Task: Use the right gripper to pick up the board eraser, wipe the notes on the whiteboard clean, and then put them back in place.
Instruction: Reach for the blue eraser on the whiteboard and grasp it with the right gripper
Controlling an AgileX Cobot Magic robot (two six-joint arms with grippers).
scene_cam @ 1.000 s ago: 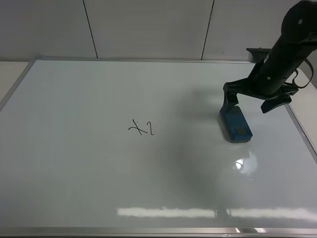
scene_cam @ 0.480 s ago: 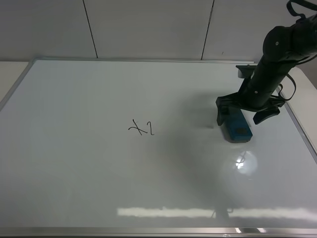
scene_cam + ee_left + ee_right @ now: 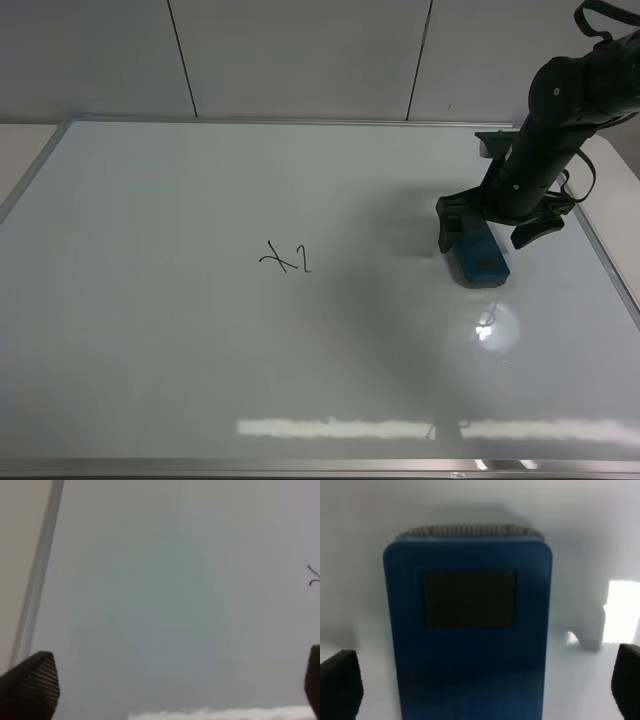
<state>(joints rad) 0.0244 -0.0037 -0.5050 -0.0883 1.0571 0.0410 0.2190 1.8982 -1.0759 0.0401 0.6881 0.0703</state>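
The teal-blue board eraser [image 3: 478, 255] lies flat on the whiteboard [image 3: 200, 350] at the right side. My right gripper [image 3: 478, 222] is open and low over the eraser's far end, one finger on each side of it, not closed on it. In the right wrist view the eraser [image 3: 470, 640] fills the middle, with the fingertips [image 3: 337, 682] apart at both lower corners. The black notes [image 3: 286, 258] sit left of centre on the board, well apart from the eraser. The left gripper [image 3: 165, 685] is open over bare board near the frame; a bit of the notes [image 3: 313, 576] shows at the edge.
The board's silver frame [image 3: 300, 120] runs along the back, with a grey panelled wall [image 3: 300, 50] behind it. A bright light glare [image 3: 485, 328] lies on the board just in front of the eraser. The frame's right edge [image 3: 610, 270] passes close to the right arm.
The right arm has come down and shifted slightly left, so the open fingers now straddle the eraser's far end. The eraser and the notes have not moved.
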